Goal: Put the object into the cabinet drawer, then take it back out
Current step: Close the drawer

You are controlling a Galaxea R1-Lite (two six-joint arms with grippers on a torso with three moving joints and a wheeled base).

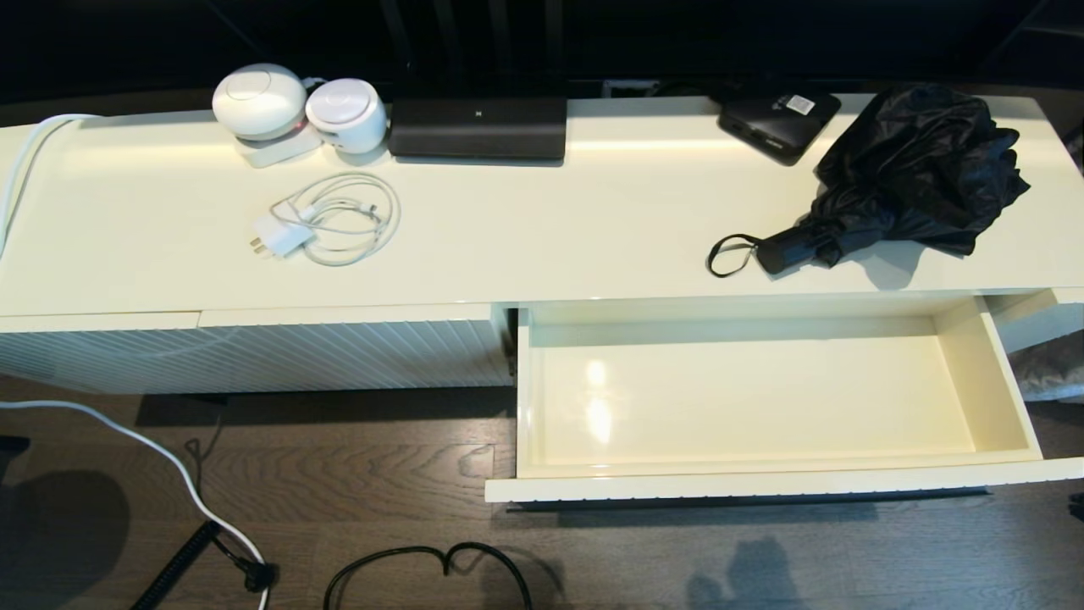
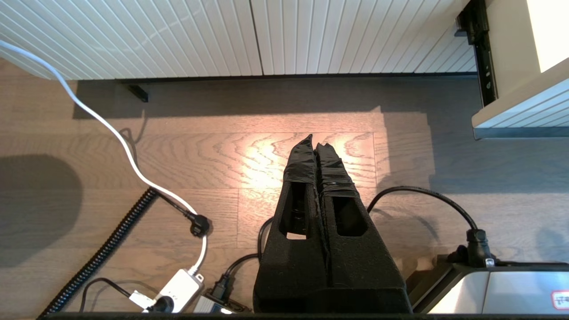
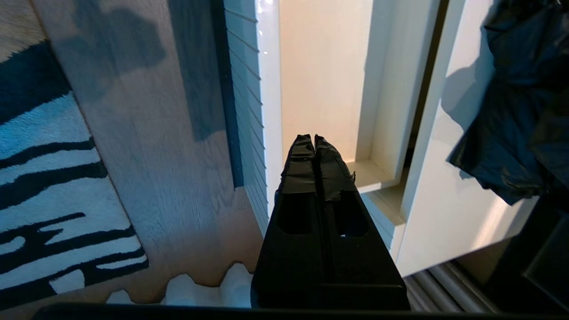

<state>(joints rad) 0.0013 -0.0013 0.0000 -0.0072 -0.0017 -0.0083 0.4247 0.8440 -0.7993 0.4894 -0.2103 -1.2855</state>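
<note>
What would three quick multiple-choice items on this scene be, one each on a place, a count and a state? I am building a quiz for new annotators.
1. Where does the folding umbrella lie?
A in the drawer
B on the cabinet top
C on the floor

2. How many round white devices stand at the cabinet top's back?
A two
B one
C four

3. The cabinet drawer is:
A shut
B open and holding a box
C open and empty

Key: 1 B, it rests above the drawer; 2 A, two stand side by side; 3 C, only bare interior shows.
</note>
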